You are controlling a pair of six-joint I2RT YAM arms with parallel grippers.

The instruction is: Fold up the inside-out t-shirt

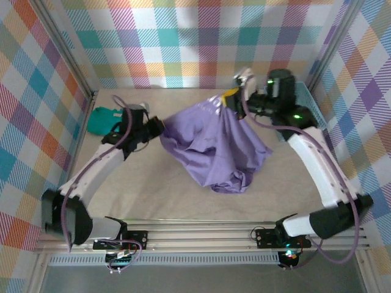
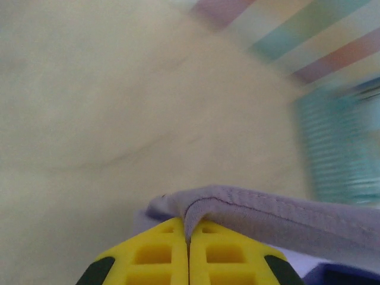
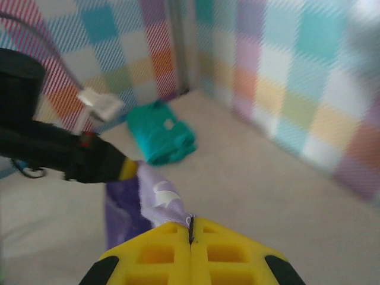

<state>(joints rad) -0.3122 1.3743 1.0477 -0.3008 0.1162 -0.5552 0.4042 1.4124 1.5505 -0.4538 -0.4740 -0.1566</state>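
Note:
The lavender-purple inside-out t-shirt (image 1: 214,143) hangs stretched between my two grippers above the middle of the table, its lower part bunched on the surface. My left gripper (image 1: 160,127) is shut on the shirt's left edge; its yellow fingers (image 2: 169,252) pinch a stitched hem (image 2: 249,208). At the back right, my right gripper (image 1: 231,96) is shut on the shirt's other edge. From the right wrist, the yellow fingers (image 3: 160,252) clamp fabric with white print (image 3: 163,199), and the shirt runs across to the left gripper (image 3: 127,169).
A folded teal-green garment (image 1: 101,120) lies at the back left corner, also visible as the green bundle (image 3: 163,136). A light-blue slatted basket (image 1: 311,107) stands at the right edge. Checkered walls (image 1: 195,43) surround the table; bare tabletop (image 1: 183,201) lies in front.

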